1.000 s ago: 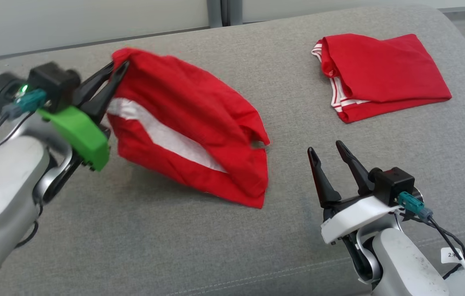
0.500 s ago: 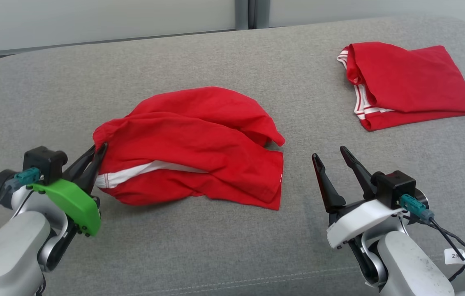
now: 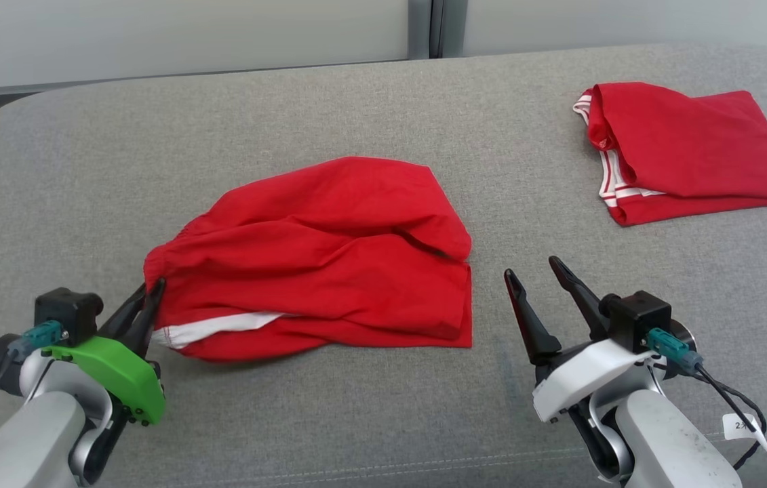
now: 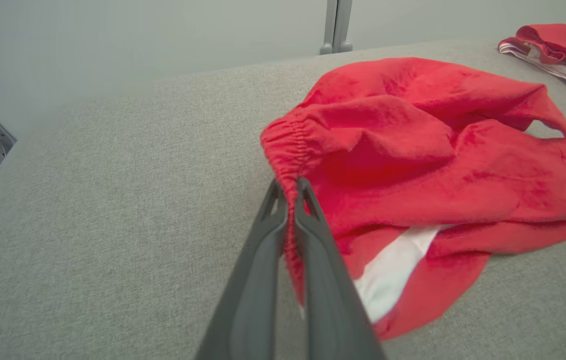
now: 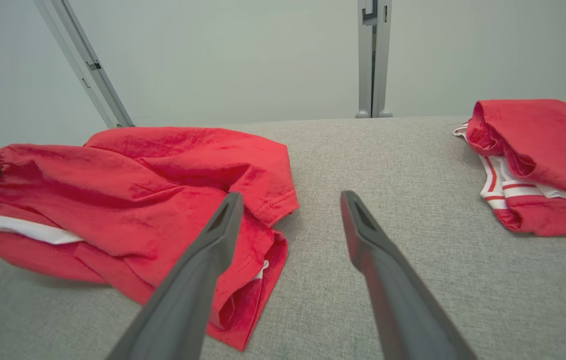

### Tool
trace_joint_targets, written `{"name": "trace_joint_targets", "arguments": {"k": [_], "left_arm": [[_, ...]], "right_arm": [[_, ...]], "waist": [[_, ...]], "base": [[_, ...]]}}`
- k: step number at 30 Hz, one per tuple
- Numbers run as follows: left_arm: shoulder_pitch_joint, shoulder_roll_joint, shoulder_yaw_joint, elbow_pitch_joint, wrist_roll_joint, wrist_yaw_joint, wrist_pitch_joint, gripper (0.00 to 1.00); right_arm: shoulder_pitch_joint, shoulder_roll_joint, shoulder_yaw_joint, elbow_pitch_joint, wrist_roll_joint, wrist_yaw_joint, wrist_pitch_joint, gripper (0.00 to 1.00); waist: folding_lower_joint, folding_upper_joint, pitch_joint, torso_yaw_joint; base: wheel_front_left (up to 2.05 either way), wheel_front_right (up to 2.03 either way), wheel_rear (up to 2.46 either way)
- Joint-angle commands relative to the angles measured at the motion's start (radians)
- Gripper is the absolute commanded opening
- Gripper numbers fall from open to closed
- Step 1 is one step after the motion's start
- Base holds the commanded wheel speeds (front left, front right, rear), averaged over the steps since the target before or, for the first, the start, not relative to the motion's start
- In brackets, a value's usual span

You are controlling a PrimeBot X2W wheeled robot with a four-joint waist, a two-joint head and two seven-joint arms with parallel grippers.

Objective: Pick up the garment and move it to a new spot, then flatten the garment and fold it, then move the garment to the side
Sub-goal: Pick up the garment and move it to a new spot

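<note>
The garment (image 3: pixel 329 251) is a pair of red shorts with a white lining strip, lying rumpled on the grey cushion (image 3: pixel 356 407) in the middle of the head view. My left gripper (image 3: pixel 150 293) is shut on its elastic waistband at the left end; the left wrist view shows the garment (image 4: pixel 413 165) with the gathered red hem pinched between the two fingers of that gripper (image 4: pixel 290 185). My right gripper (image 3: pixel 531 269) stands open just right of the garment's hem, holding nothing. In the right wrist view the right gripper (image 5: pixel 290 200) points past the garment (image 5: pixel 127 195).
A second red garment with white stripes (image 3: pixel 688 152) lies folded at the far right of the cushion, also in the right wrist view (image 5: pixel 543 160). A pale wall with a metal post (image 5: pixel 373 57) stands behind the cushion's back edge.
My left gripper has brought the garment down from hanging in the air until it lies on the cushion, and has drawn back toward me. The head camera has shifted. The right gripper stays open.
</note>
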Motion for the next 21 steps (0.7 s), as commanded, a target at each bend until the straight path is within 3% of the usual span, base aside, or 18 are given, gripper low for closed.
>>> {"name": "trace_joint_targets", "arguments": {"k": [1, 3, 4, 6, 7, 21], "left_arm": [[0.017, -0.011, 0.017, 0.005, 0.019, -0.004, -0.003, 0.00], [0.027, -0.028, 0.048, 0.017, 0.045, -0.005, -0.003, 0.00], [0.030, -0.035, 0.069, 0.019, 0.068, 0.002, -0.003, 0.13], [0.042, -0.049, 0.112, 0.015, 0.109, 0.014, -0.003, 0.84], [0.053, -0.058, 0.136, 0.014, 0.130, 0.017, -0.003, 1.00], [0.194, -0.144, 0.415, -0.085, 0.350, 0.028, -0.002, 1.00]], "right_arm": [[-0.011, -0.004, 0.001, 0.002, 0.004, 0.000, -0.004, 1.00], [-0.013, -0.007, 0.001, 0.001, 0.005, 0.000, -0.004, 1.00], [-0.015, -0.007, 0.000, 0.000, 0.006, -0.001, -0.004, 1.00], [-0.015, -0.008, -0.004, -0.002, 0.006, -0.001, -0.004, 1.00], [-0.014, -0.009, -0.005, -0.003, 0.005, 0.000, -0.004, 1.00], [0.003, -0.005, -0.029, -0.007, 0.003, 0.000, -0.004, 1.00]], "waist": [[0.0000, -0.0001, 0.009, -0.004], [0.0000, -0.0001, 0.015, -0.005], [0.0000, -0.0001, 0.017, -0.005], [0.0000, -0.0001, 0.020, -0.004], [0.0000, -0.0001, 0.021, -0.003], [0.0000, -0.0001, 0.007, 0.028]], "base": [[0.00, 0.00, 0.00], [0.00, 0.00, 0.00], [0.00, 0.00, 0.00], [0.00, 0.00, 0.00], [0.00, 0.00, 0.00], [0.00, 0.00, 0.00]]}}
